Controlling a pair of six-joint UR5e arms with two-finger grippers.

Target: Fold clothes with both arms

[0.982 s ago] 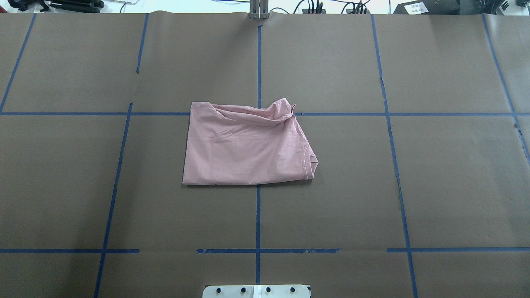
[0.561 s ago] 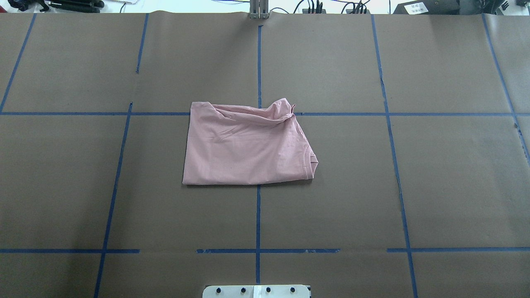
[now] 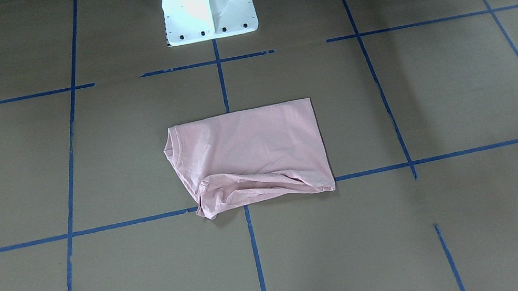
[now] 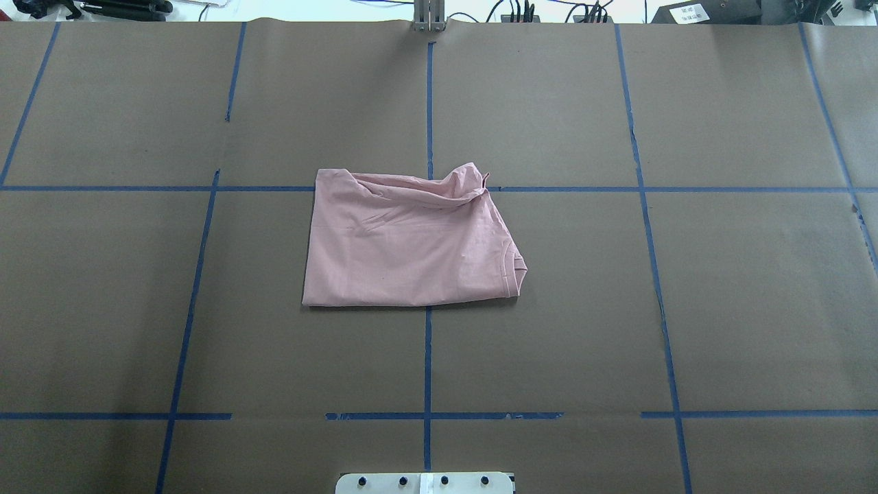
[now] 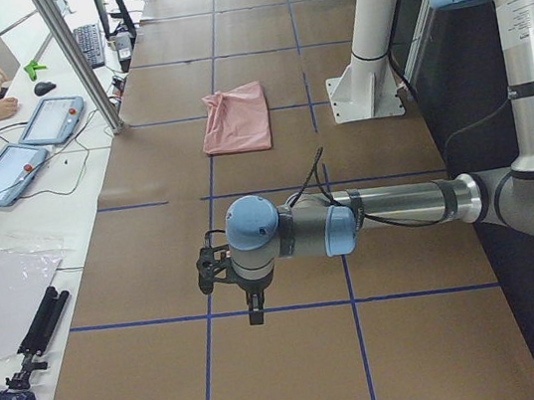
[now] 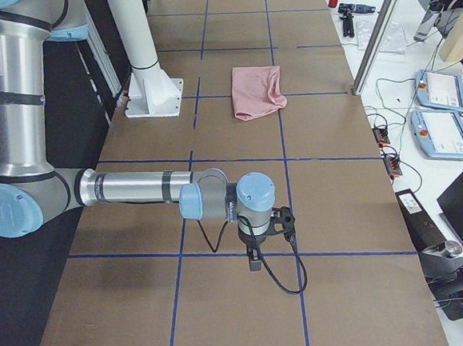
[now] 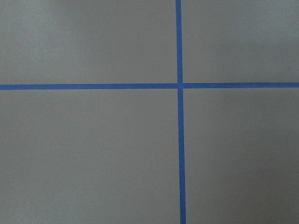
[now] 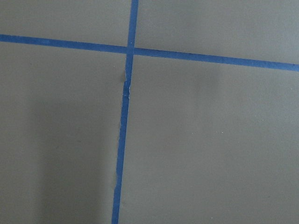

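- The left pincer (image 5: 254,308) hung pointing down above the brown table (image 5: 303,376), over a blue tape line (image 5: 283,305). I cannot tell whether its jaws were released or clenched.
- The right pincer (image 6: 255,261) hung the same way at the table's opposite end, and its jaws were equally unreadable.
- The pink T-shirt (image 4: 411,240) lay folded at mid-table, between the two pincers and well apart from both. Its collar (image 4: 513,271) was toward the right pincer's side and its far edge was bunched.

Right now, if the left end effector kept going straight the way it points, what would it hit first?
The left end effector points down, so it would likely meet the paper-covered table near a blue tape cross; the shirt lies well away. Height is unclear.
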